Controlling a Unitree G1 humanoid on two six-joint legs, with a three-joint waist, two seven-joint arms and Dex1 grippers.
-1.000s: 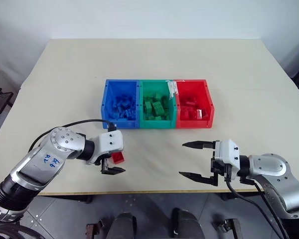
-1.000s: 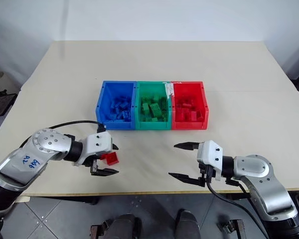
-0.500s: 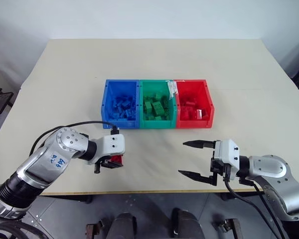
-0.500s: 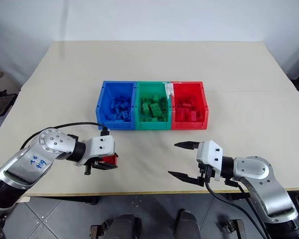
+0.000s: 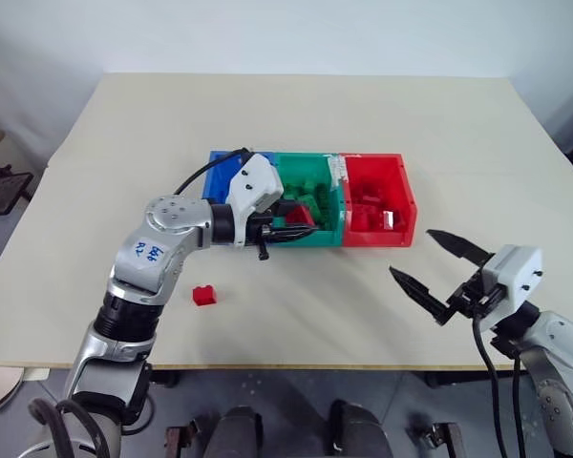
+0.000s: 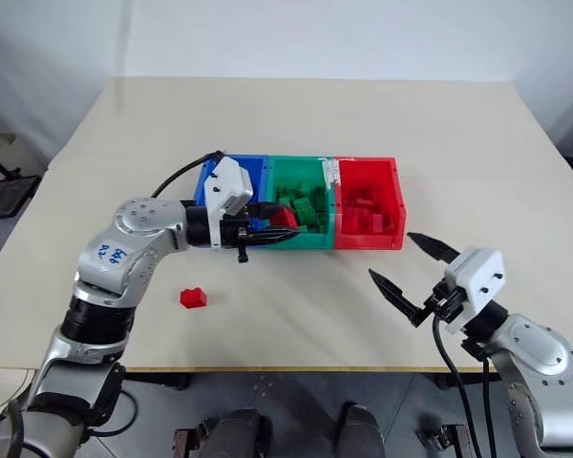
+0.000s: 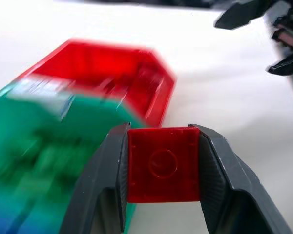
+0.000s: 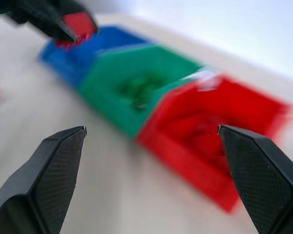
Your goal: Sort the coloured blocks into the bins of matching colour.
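My left gripper (image 5: 294, 223) is shut on a red block (image 7: 163, 163) and holds it in the air over the front of the green bin (image 5: 327, 238). The gripper points toward the red bin (image 5: 377, 237). That hand partly covers the blue bin (image 6: 256, 172). The three bins stand joined in a row, each holding blocks of its own colour. A second red block (image 5: 204, 296) lies on the table nearer to me, below the left arm. My right gripper (image 5: 413, 254) hangs open and empty over the table, in front of the red bin and to its right.
The bins sit mid-table on a beige tabletop (image 5: 124, 143). A black cable (image 5: 202, 172) arcs from the left wrist across the blue bin's corner. The table's front edge (image 5: 296, 365) runs nearer to me than the right gripper.
The left gripper shut on a red block at the table and carried it up and right to the bins. Another red block stays on the table. The right gripper drifted right and up.
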